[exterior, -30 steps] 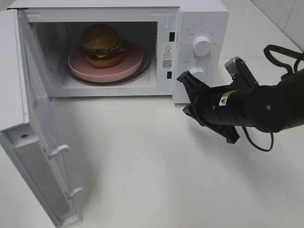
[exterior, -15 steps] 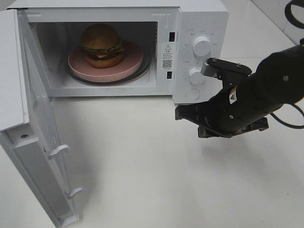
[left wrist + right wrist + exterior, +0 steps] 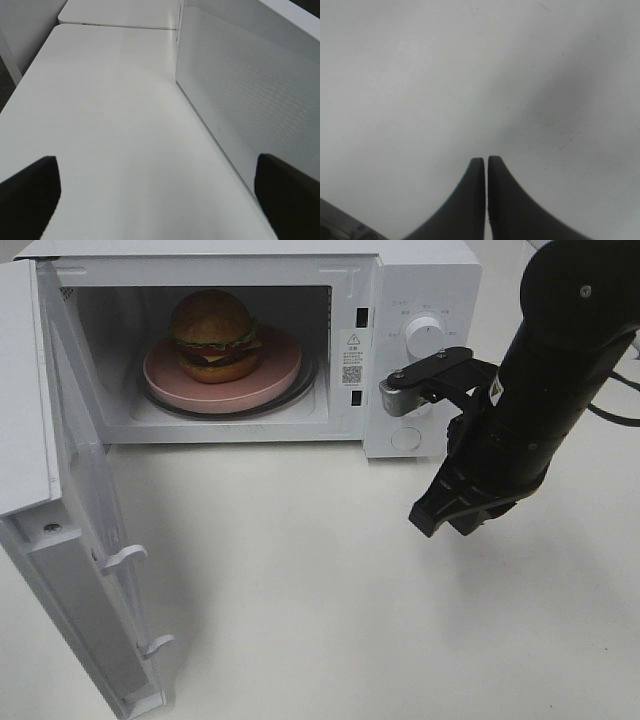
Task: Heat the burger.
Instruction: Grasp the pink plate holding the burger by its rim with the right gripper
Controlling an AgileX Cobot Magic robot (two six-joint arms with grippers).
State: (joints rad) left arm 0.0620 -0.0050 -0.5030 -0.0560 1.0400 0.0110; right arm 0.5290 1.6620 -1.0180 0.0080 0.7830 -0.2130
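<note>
Microwave sticker (image 3: 351, 357) print illegible

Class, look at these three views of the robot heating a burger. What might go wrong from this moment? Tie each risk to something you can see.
1. The microwave door stands wide open with the burger on its pink plate inside; heating probably cannot start until it is closed.
2. The right gripper, shut, hangs close to the control panel, so a careless swing of that arm might knock the upper dial.
</note>
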